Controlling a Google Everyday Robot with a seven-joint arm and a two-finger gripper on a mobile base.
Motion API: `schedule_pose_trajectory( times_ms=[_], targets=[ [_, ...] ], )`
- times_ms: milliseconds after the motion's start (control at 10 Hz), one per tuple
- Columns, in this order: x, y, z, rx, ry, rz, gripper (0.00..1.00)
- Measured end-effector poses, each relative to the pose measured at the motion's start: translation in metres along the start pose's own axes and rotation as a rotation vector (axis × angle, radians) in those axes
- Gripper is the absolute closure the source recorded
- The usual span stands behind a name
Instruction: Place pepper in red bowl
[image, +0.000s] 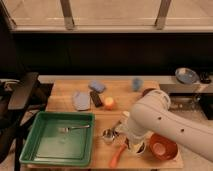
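The pincer (133, 144) (clenched or not, I cannot tell) hangs above the pepper (118, 154); grip it mid-length, then lift clear toward the red bowl (163, 148).

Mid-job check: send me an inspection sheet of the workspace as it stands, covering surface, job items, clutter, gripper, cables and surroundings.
Surface: wooden table, most items on its right half.
Job's things: pepper lies on the table near the front edge, outside the red bowl, which sits to its right.
Clutter: green tray holding a fork; metal cup; orange ball; blue cup; white bowl.
Grippers: gripper above the pepper's upper end, beside the white bowl; contact cannot be told.
Cables: nothing seen.
Surroundings: black chair at left; grey dish on the right ledge.
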Motion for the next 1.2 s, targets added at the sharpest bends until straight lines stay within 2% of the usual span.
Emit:
schedule_pose_trajectory(
  times_ms=[200,500,800,1200],
  targets=[
    [-0.010,0.002,0.012,-0.028,0.016,-0.041,0.32],
    [-0.018,0.009,0.038,-0.062,0.012,-0.061,0.32],
    [-0.025,0.016,0.061,-0.057,0.040,-0.058,0.32],
    [-0.023,0.020,0.092,-0.082,0.021,-0.019,0.32]
  ],
)
